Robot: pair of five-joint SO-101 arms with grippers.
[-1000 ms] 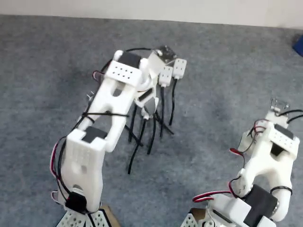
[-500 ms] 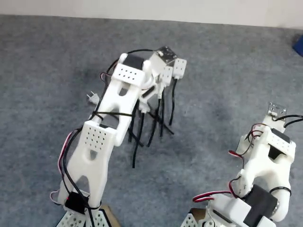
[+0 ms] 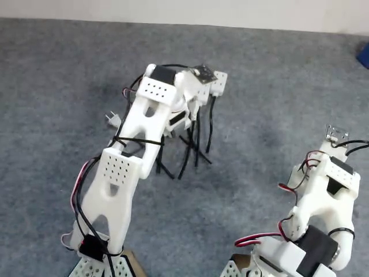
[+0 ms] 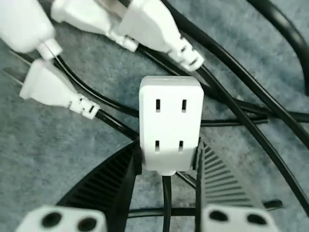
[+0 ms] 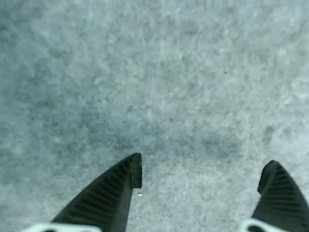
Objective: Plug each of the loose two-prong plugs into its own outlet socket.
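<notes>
Our left claw (image 4: 169, 151) grasps the white two-socket outlet block (image 4: 170, 116), both sockets empty; white two-prong plugs (image 4: 48, 86) lie loose beside it on the grey worktop (image 5: 145, 72). Our right claw (image 5: 203, 176) hangs released. Plugging seems all ahead.

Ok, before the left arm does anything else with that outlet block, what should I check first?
1. Left pincer clamps the outlet block from both sides: ok.
2. The block's slots are empty and face the wrist camera: ok.
3. A loose plug lies close by with its prongs bare: ok.
4. Black cables crossing under the block will not snag: cannot tell.
5. Right pincer holds a plug to mate with it: not ok, it is open over bare carpet.
</notes>
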